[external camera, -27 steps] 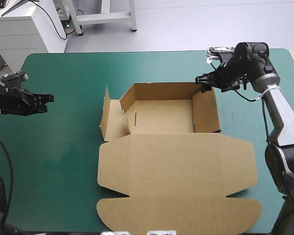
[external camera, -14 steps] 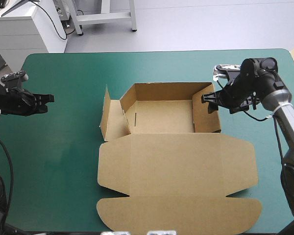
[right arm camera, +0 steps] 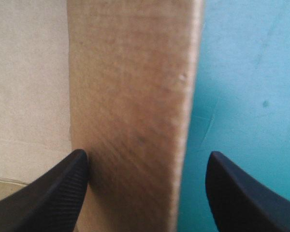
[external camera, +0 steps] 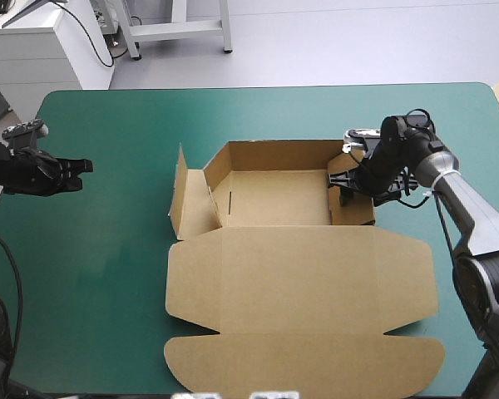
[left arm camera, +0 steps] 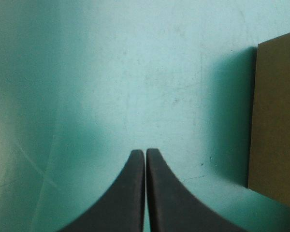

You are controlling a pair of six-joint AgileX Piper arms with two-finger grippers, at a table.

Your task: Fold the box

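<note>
At the middle of the table (external camera: 108, 274), I have the box (external camera: 299, 274) lying half formed on the teal-green cover (external camera: 116, 116). Its tray sits toward 12 o'clock and its lid (external camera: 299, 357) is spread flat toward 6 o'clock, reaching almost to the near edge. The back wall (external camera: 274, 154) stands upright, and so does the right wall (external camera: 355, 212). At 9 o'clock of the tray the left flap (external camera: 180, 195) is raised but splayed outward, away from the floor (external camera: 274, 197).

My right gripper (external camera: 346, 184) is at 3 o'clock of the tray, low over the right wall. On its wrist camera the fingers are spread wide with the wall's top edge running between them. The inner finger (right arm camera: 53, 193) is on the tray side, over the pale floor. The outer finger (right arm camera: 246, 193) is on the other side, over bare cover. The inner finger looks to be right against the board, but the picture is soft there and I would not swear to contact. The outer finger stands clear of the wall.

My left gripper (external camera: 81, 166) hangs near the table's 9 o'clock edge, well apart from the box and pointing toward 3 o'clock. Its fingers (left arm camera: 130, 193) are pressed together into a single point with nothing between them. On its wrist camera there is only cover under and ahead of the tips. The brown left flap stands off to one side, casting a shadow on the cover.
</note>
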